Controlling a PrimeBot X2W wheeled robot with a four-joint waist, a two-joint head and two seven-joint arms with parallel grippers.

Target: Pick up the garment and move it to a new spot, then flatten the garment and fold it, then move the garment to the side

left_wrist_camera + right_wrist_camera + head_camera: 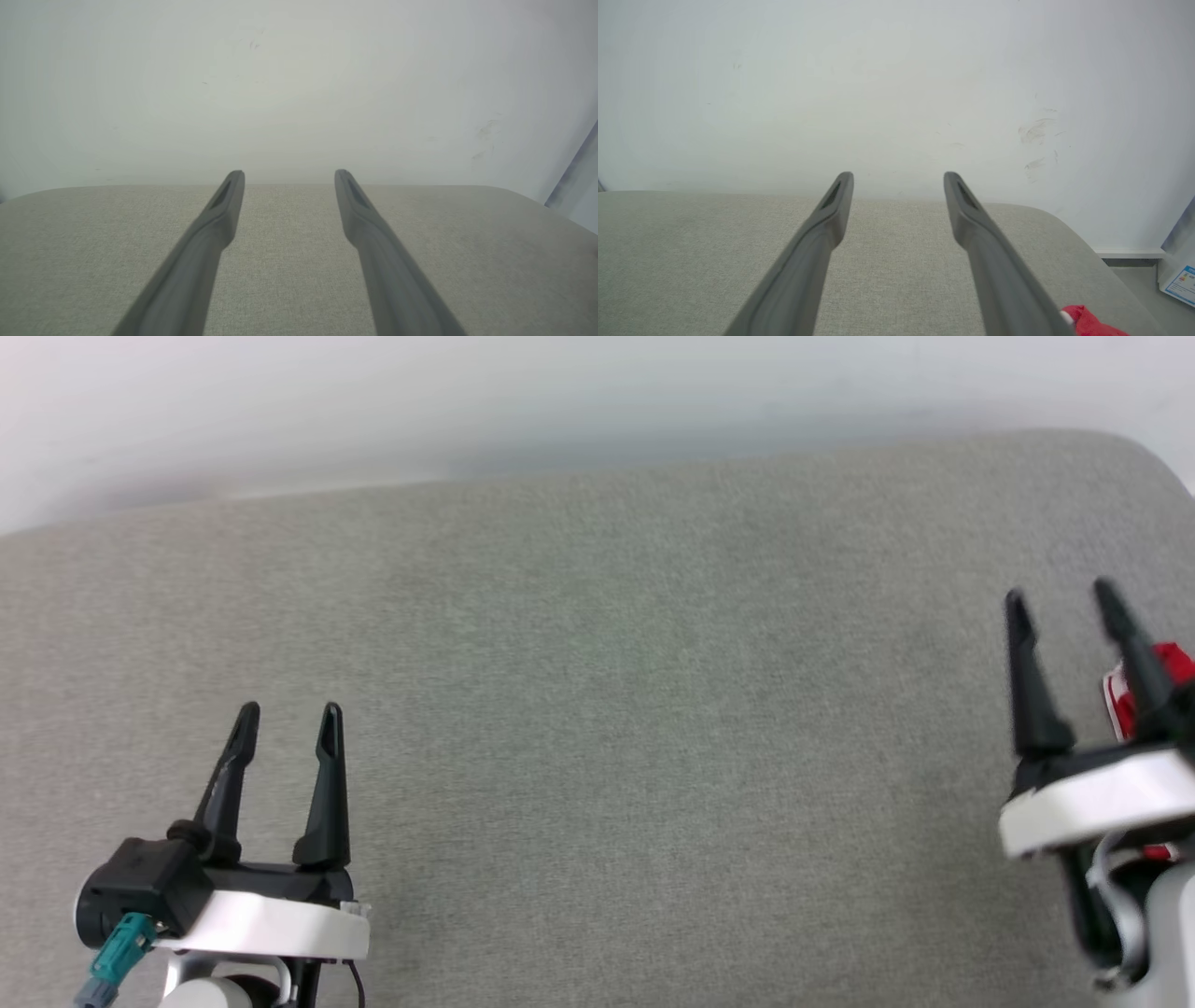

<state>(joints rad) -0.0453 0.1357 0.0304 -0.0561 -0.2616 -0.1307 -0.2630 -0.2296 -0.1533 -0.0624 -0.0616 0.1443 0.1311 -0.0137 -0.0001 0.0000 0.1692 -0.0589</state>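
Wall [299, 84]: pale and lightly scuffed, behind the table at 12 o'clock.
Table [597, 709]: covered in grey woven fabric, with a rounded corner at 2 o'clock in the head view.
Left end effector [289, 711]: at 7 o'clock in the head view, fingers spread, nothing between them, pointing to 12 o'clock.
Right end effector [1061, 593]: at 4 o'clock, fingers spread, gripping nothing.
Garment [1176, 663]: red with a white edge, on the table at 3 o'clock, mostly hidden behind the right end effector's outer finger; whether they touch cannot be told.
Labelled pale object [1178, 280]: on the floor at 4 o'clock in the right wrist view.
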